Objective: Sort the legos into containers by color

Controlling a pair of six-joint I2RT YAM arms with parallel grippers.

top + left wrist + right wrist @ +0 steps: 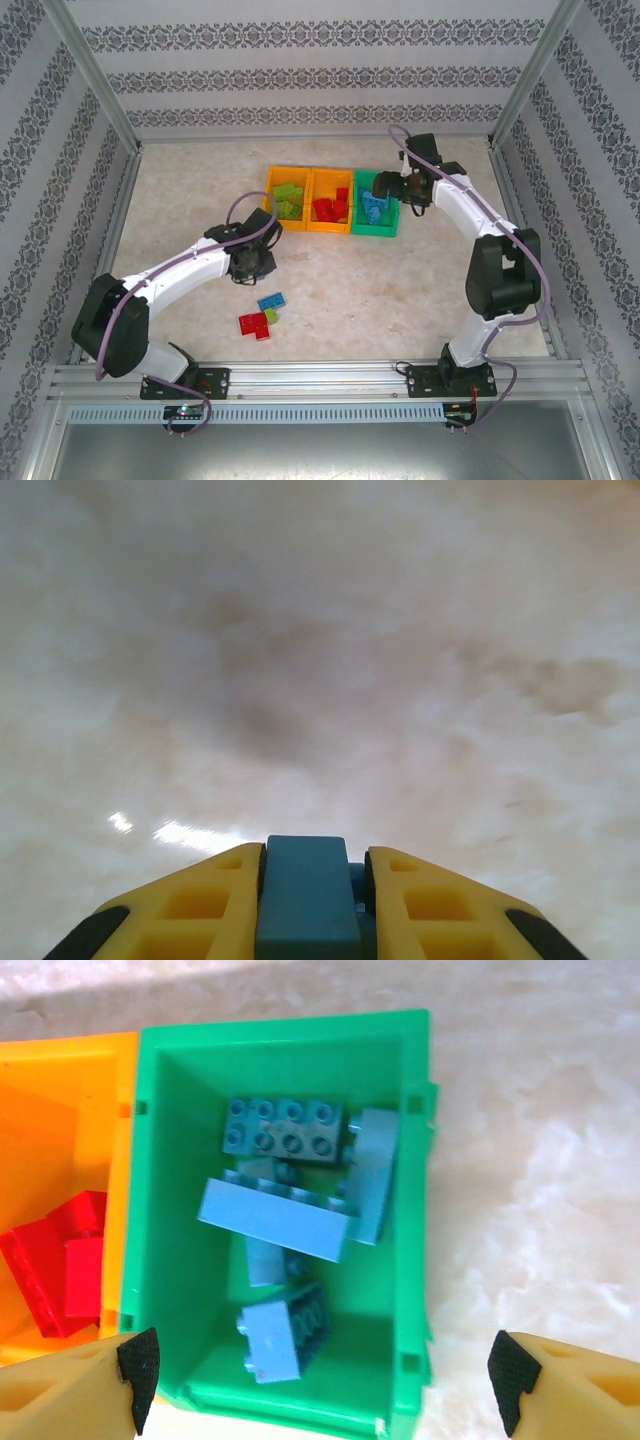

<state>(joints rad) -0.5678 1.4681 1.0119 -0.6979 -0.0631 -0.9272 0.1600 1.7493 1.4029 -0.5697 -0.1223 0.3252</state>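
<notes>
Near the table's [430, 290] far edge, in a row with long axes running near to far, stand the left orange bin [290, 172] holding lime legos [288, 198], the middle orange bin [330, 172] holding red legos [330, 208], and the green bin [160, 1210] holding blue legos [275, 1218] lying at mixed angles. The right gripper [324, 1372] hangs over the green bin, claw spread wide. The left gripper [252, 265] pinches a blue brick [307, 895] lengthwise. A loose blue brick [271, 300], some red bricks [254, 324] and a lime brick [272, 315] lie toward the near edge, left of centre

Three bins [329, 229] stand in a row far back on the worktop [420, 290], bricks [328, 209] inside; loose bricks [262, 315] lie nearer, leftward.
</notes>
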